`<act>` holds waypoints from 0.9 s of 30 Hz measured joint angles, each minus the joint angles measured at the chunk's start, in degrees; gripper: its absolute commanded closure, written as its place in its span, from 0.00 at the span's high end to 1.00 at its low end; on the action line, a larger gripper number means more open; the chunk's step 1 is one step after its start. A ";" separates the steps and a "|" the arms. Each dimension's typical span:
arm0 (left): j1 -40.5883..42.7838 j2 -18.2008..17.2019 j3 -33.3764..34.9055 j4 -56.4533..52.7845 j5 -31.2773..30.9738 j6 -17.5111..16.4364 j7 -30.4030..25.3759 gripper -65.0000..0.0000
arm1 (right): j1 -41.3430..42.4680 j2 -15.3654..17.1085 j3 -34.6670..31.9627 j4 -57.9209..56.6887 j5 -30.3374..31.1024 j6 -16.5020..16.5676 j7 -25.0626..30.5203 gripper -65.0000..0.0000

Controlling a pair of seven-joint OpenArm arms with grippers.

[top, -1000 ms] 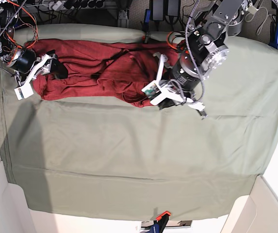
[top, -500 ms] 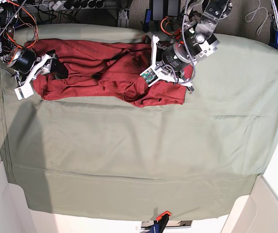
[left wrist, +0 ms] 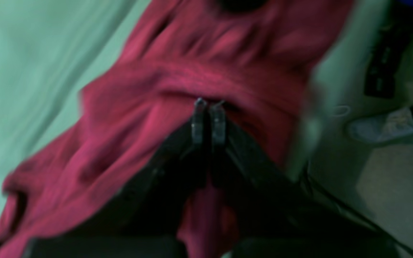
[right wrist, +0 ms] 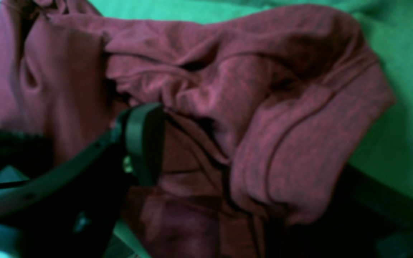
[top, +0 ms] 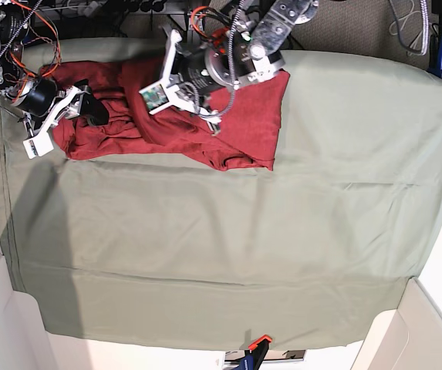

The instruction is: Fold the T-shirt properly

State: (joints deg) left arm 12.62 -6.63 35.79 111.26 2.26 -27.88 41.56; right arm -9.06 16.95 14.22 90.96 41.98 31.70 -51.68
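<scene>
Base view: the shirt lies bunched along the far edge of the table, on the green cloth, toward the side where my right arm works. One part is spread flatter toward the middle; the rest is a rumpled band running out to the table's end. My left arm reaches in from the far edge and is raised over the middle of the shirt, its wrist turned so the white camera bracket faces the near side. My left fingers are well above the table, mostly hidden under the wrist. My right arm stays low at the table's end, forearm nearly level, with my right fingers held above the end of the shirt.

Left wrist view: the picture is blurred. My left fingers are pressed together, tips side by side with only a thin slit between, poised over a ridge of red cloth. I cannot tell whether any fabric is pinched between them. The shirt fills the middle, with green cloth to one side and the table's edge to the other.

Right wrist view: my right fingers are spread wide. One pad stands clear over the shirt; the other is a dark shape at the opposite edge, with a thick roll of cloth lying between them, not squeezed.
</scene>
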 measured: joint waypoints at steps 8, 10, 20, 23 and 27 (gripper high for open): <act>-2.95 -0.04 -0.92 0.00 2.67 3.02 0.83 0.01 | 0.00 0.00 0.00 0.00 0.00 0.00 -0.02 0.60; -2.80 -0.20 -0.94 0.04 2.56 2.99 1.20 0.01 | 0.00 0.00 0.00 0.00 0.00 0.00 -0.02 0.60; -2.43 -6.38 -7.48 6.45 0.07 3.85 3.72 0.01 | -0.20 -0.15 -0.63 0.00 -0.02 -0.02 0.00 0.60; -1.95 -9.66 -12.76 7.23 -2.36 4.09 4.09 0.01 | -0.15 -0.15 -1.81 0.00 -0.02 -0.02 -0.04 0.54; -0.37 -11.26 -19.12 7.30 -5.57 3.78 4.00 0.01 | -0.17 -0.31 -2.75 -0.22 -0.35 -0.22 -1.16 0.00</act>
State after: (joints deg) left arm 12.25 -17.89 16.67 118.56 -3.31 -24.10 45.56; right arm -9.23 16.64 11.46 90.74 41.63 31.48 -52.84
